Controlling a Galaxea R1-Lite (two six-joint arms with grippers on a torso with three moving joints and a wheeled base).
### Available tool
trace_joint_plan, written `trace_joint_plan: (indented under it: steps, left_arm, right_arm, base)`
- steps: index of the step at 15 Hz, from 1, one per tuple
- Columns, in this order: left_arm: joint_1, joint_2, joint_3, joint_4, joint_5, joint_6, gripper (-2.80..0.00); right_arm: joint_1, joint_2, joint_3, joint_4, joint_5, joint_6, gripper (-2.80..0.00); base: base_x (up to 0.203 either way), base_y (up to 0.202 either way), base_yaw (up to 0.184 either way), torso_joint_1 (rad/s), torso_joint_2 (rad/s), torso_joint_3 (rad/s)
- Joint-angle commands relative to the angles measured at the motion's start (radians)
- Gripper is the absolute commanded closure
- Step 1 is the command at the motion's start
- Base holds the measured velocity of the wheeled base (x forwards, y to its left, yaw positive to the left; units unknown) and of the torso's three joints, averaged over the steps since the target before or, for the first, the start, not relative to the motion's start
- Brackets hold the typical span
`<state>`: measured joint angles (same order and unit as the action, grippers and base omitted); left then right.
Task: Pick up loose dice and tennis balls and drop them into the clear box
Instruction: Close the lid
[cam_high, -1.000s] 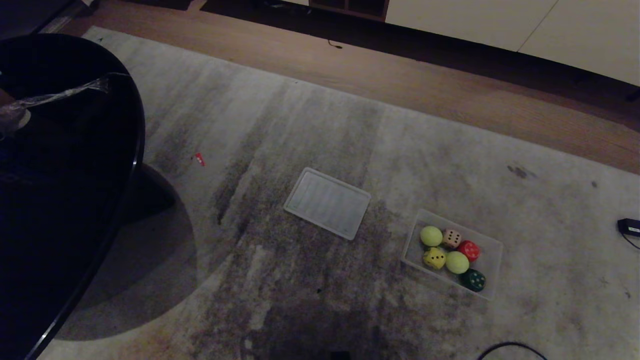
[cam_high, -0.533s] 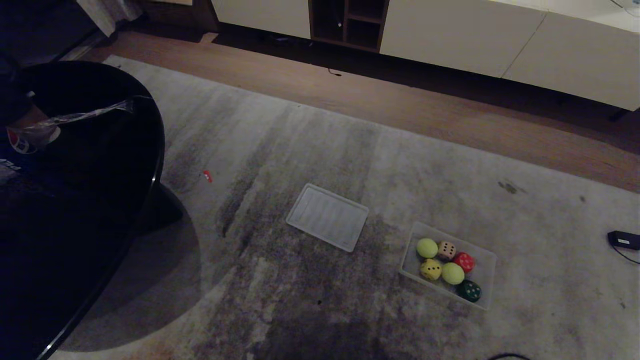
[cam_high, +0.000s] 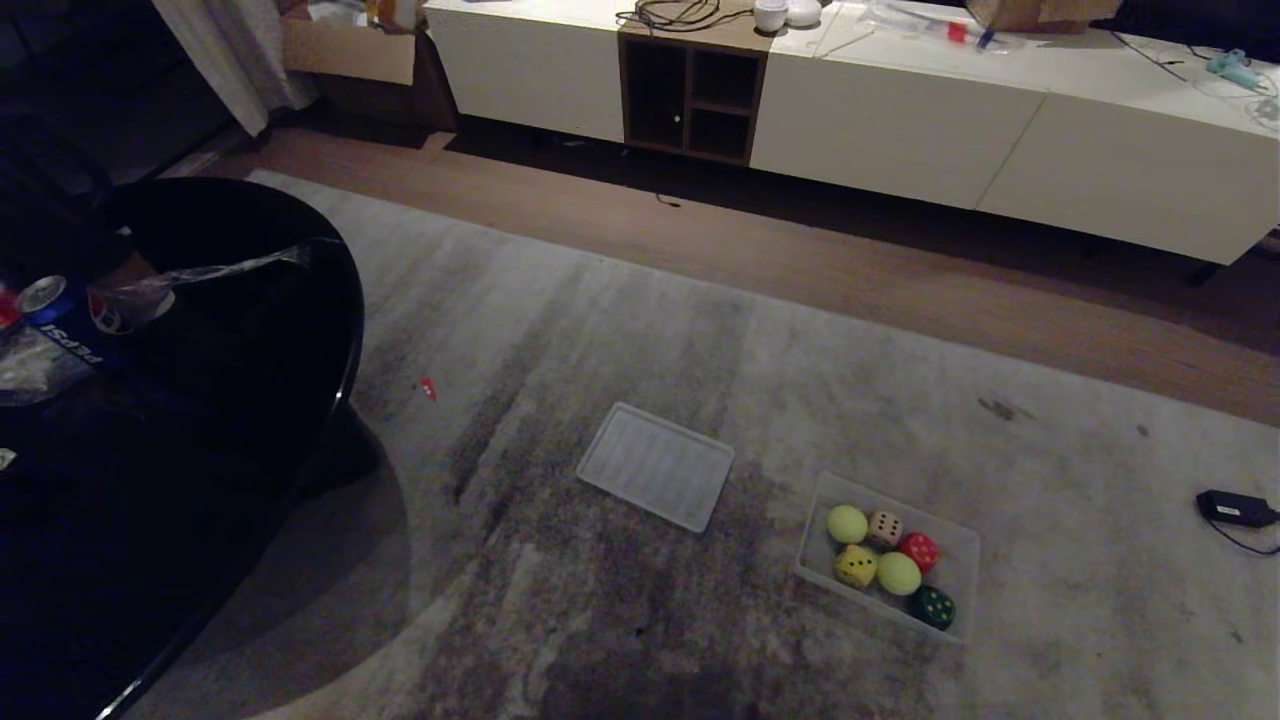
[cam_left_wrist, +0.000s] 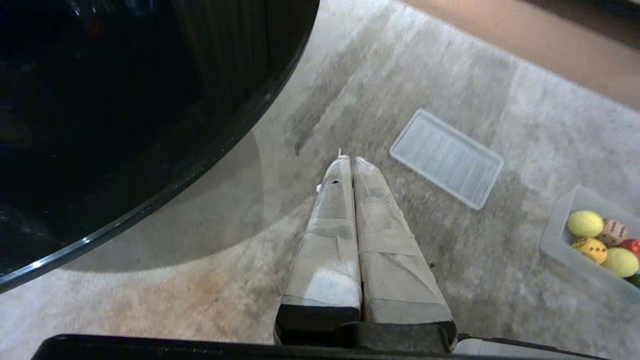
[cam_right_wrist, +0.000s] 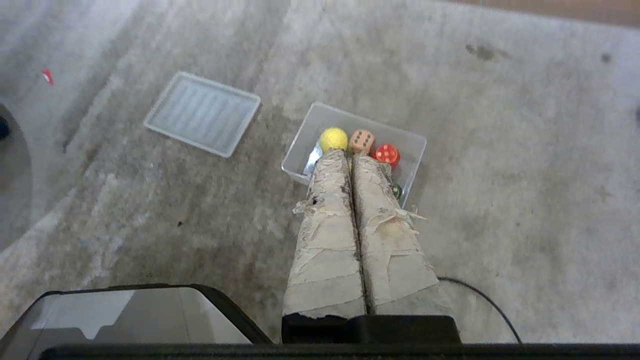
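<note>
Resting: clear box (cam_high: 958, 548) sits on the rug (cam_high: 640, 330), toward the rug's right side, near the robot
Box contents: two tennis balls (cam_high: 847, 523) plus four dice (cam_high: 884, 529), all touching or packed close
Dice colours: tan at back, red (cam_high: 919, 551) beside it, yellow (cam_high: 856, 566) on the near left, dark green (cam_high: 932, 606) at the near right end
Second ball: (cam_high: 898, 573) between yellow and green dice
Lid (cam_high: 655, 464): flat ribbed, on rug left of box, apart from it
Left gripper (cam_left_wrist: 350, 162): clenched, nothing held, hanging above rug near black table (cam_high: 200, 400)
Right gripper (cam_right_wrist: 350, 157): clenched, nothing held, above the box, partly hiding its contents in the right wrist view
Table: soda can (cam_high: 70, 325) on it
Background: white cabinet (cam_high: 900, 110) past wood floor (cam_high: 800, 260)
Rug right edge: black adapter (cam_high: 1236, 508)
</note>
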<state>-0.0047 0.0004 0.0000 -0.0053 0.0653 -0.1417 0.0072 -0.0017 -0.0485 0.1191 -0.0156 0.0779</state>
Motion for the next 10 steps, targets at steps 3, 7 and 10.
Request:
trace_joint_plan:
  steps: [3,7,10]
  left_arm:
    - [0.000,0.001,0.002,-0.001,0.001,-0.001,0.00]
    - [0.000,0.001,0.002,-0.001,0.001,-0.001,0.00]
    - [0.000,0.001,0.002,-0.001,0.001,-0.001,0.00]
  right_arm:
    - [0.000,0.002,0.001,0.001,0.000,0.000,0.00]
    - [0.000,0.002,-0.001,0.001,0.000,0.000,0.00]
    - [0.000,0.002,0.001,0.001,0.000,0.000,0.00]
  base:
    - [0.000,0.000,0.000,0.005,0.00,0.203]
    - [0.000,0.000,0.000,0.002,0.00,0.201]
    - [0.000,0.000,0.000,0.000,0.00,0.209]
